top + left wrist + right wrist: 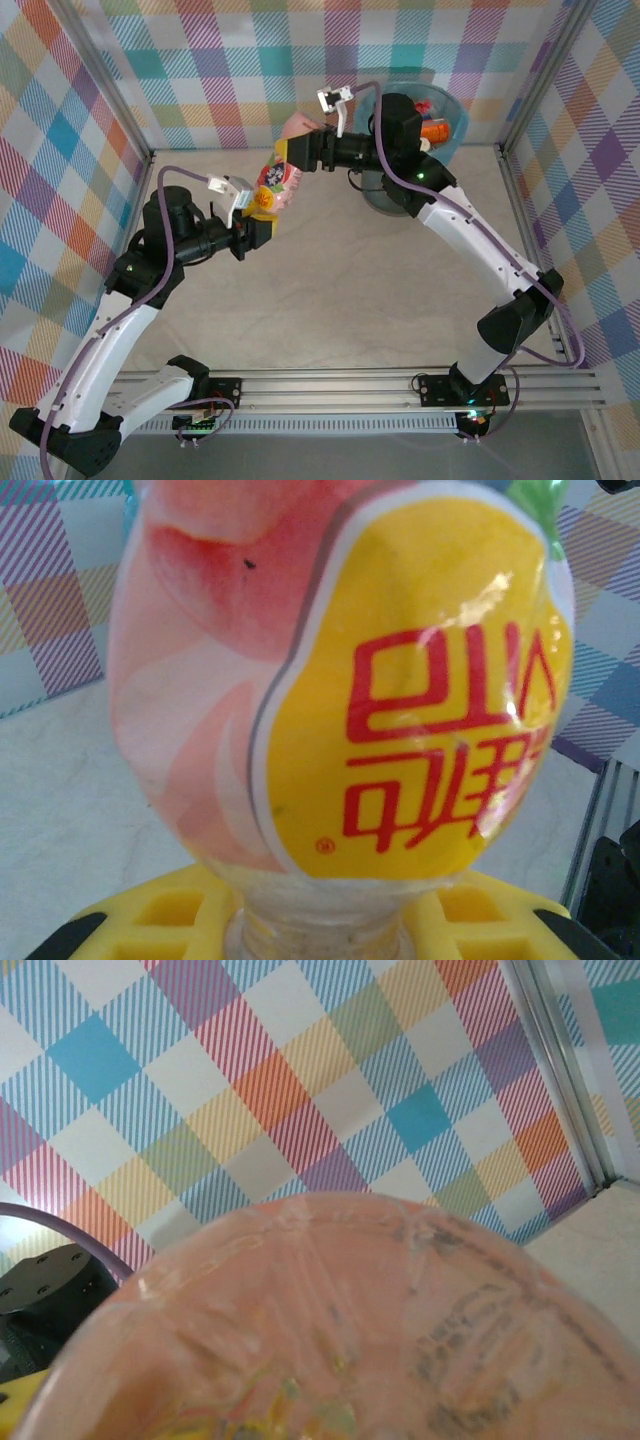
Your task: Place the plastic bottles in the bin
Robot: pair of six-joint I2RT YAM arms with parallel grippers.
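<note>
A plastic bottle (pixel 275 185) with a pink and yellow label hangs in the air between the two arms. My left gripper (pixel 258 215) is shut on its clear neck; in the left wrist view the yellow fingers (pixel 150 920) sit either side of the neck below the label (pixel 340 680). My right gripper (pixel 290 150) is at the bottle's far, pink end, and the bottle's base (pixel 340 1330) lies right against the right wrist camera. Whether those jaws press on it I cannot tell. The bin (pixel 455 105), lined with a blue bag, stands at the back right behind the right arm, with an orange bottle (pixel 435 130) inside.
Checked walls enclose the table on three sides, with metal frame posts (pixel 515 180) at the corners. The right arm's wrist (pixel 410 170) hangs over the bin. A rail (pixel 350 385) runs along the near edge.
</note>
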